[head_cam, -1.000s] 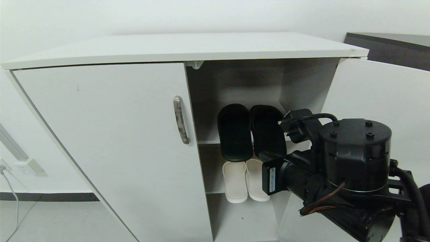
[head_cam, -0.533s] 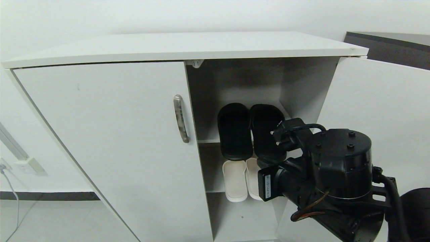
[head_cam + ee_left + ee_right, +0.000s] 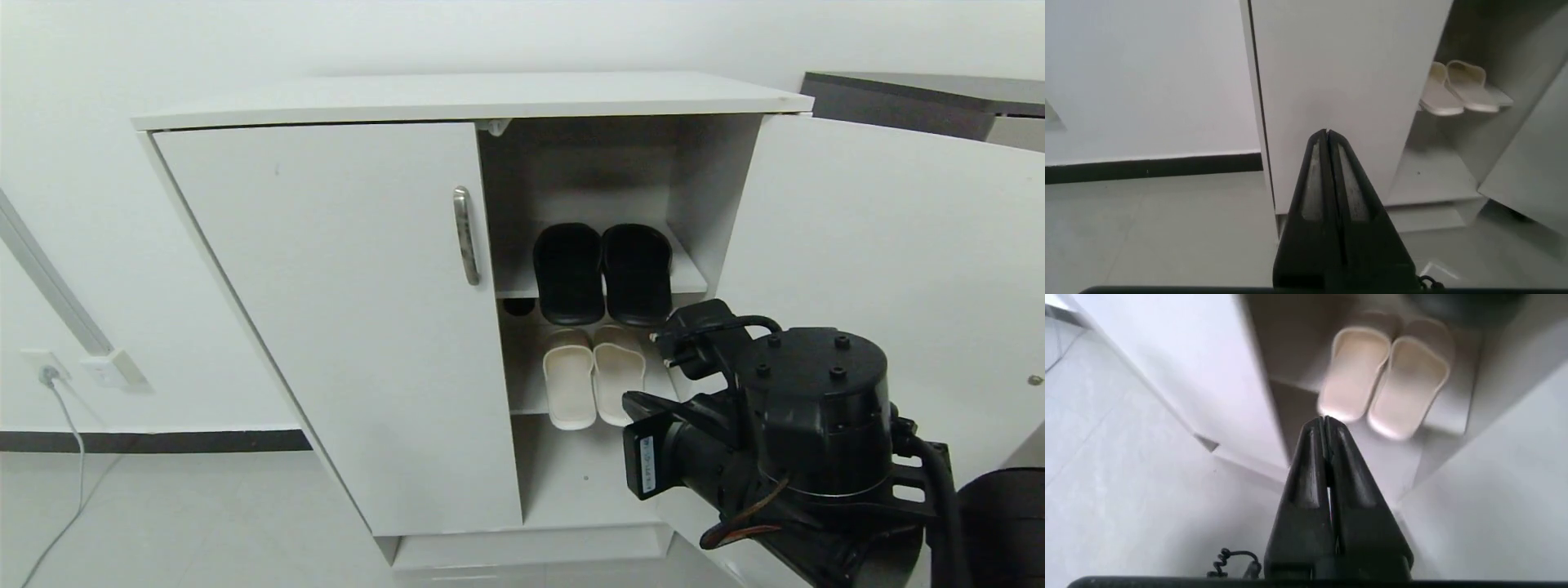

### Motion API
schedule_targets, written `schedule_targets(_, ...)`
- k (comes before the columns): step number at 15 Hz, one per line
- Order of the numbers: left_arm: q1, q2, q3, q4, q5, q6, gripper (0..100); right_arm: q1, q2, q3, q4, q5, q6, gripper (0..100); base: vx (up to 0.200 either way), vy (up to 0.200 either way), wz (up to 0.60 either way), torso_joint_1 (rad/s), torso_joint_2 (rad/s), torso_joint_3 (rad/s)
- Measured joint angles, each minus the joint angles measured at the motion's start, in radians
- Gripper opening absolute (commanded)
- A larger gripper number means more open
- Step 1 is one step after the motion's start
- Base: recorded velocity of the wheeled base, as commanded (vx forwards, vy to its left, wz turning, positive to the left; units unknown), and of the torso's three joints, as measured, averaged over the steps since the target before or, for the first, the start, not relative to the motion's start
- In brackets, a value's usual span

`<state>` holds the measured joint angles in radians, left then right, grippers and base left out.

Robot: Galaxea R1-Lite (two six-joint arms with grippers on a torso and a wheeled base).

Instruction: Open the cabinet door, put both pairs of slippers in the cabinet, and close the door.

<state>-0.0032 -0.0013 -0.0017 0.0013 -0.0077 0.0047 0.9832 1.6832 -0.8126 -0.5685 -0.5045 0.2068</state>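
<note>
HEAD VIEW
cabinet: white, standing on the floor against the wall.
left door: shut; upright handle at its 3 o'clock edge.
right door: swung open, at 3 o'clock of the opening.
black slippers: pair side by side on the upper shelf inside the cabinet.
white slippers: pair side by side on the shelf below, at 6 o'clock of the black slippers; their near ends reach past the shelf's front edge.
right arm: outside the cabinet, at 5 o'clock of the white slippers, in front of the right door.
socket: on the wall at 9 o'clock of the cabinet, with a cable plugged in.

LEFT WRIST VIEW
left gripper: fingers pressed together with nothing between them; held above the floor, facing the left door.
white slippers: on their shelf, past the left door's edge.

RIGHT WRIST VIEW
right gripper: fingers flat against each other, holding nothing; tips near the white slippers but apart from them.
white slippers: touching each other on the shelf.
</note>
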Motion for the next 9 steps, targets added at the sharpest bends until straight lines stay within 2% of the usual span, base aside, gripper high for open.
schedule_targets(5, 0.0, 0.0, 0.0, 0.0, 0.0, 0.0, 0, -0.002, 0.0, 0.007, 0.0, 0.0, -0.001, 0, -0.2, 0.0, 0.0, 0.001, 0.0, 0.003)
schedule_targets(9, 0.0, 0.0, 0.0, 0.0, 0.0, 0.0, 0, -0.021, 0.001, 0.018, -0.001, 0.0, -0.022, 0, 0.0, 0.0, 0.0, 0.0, 0.0, 0.0)
